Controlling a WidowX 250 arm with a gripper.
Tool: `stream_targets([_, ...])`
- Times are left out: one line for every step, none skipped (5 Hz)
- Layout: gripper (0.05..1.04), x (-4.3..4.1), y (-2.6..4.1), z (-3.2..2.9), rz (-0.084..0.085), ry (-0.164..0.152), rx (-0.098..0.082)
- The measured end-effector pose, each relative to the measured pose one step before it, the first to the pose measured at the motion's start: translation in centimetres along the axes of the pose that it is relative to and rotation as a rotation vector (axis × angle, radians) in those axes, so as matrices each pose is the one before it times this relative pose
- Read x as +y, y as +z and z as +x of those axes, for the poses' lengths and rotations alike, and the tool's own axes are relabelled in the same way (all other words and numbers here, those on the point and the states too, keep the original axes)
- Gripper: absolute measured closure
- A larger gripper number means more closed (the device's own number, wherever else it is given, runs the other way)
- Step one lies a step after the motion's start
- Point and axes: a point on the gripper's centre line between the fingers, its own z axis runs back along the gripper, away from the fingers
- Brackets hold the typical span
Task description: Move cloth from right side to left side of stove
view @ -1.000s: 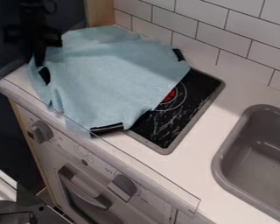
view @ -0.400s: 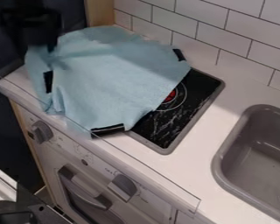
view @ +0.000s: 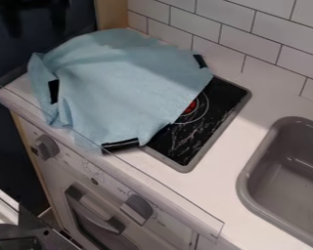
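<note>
My gripper (view: pixel 36 23) hangs at the top left, above and to the left of the cloth. Its two fingers stand wide apart, with nothing between them. The light blue cloth (view: pixel 123 80) is spread over the left part of the black stove top (view: pixel 214 110), with folds along its left side. Its left and front edges reach onto the white counter beside the stove. Uncovered, the right part of the stove shows a burner with a red centre (view: pixel 190 107), partly under the cloth's edge.
A grey sink (view: pixel 251 168) is set in the counter at the right. White tiled wall (view: pixel 251 34) runs behind. A clear guard edge and knobs (view: pixel 137 209) line the front, and a wooden post (view: pixel 111 14) stands at the back left.
The gripper has risen off the cloth's left corner and its fingers have spread, letting the cloth go. The cloth's left edge has settled slightly; the rest lies as before.
</note>
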Motion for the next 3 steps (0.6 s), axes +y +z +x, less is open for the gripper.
stream_targets([0.083,-4.563,0.314,-3.046,-0.0147,-0.0644,0.0033])
stream_targets([0.083,-3.627,0.168,-2.457,0.0146,-0.0504,-0.0101])
stream_targets([0.083,-4.014,1.989,-2.072,-0.0302,-0.0821,-0.0439])
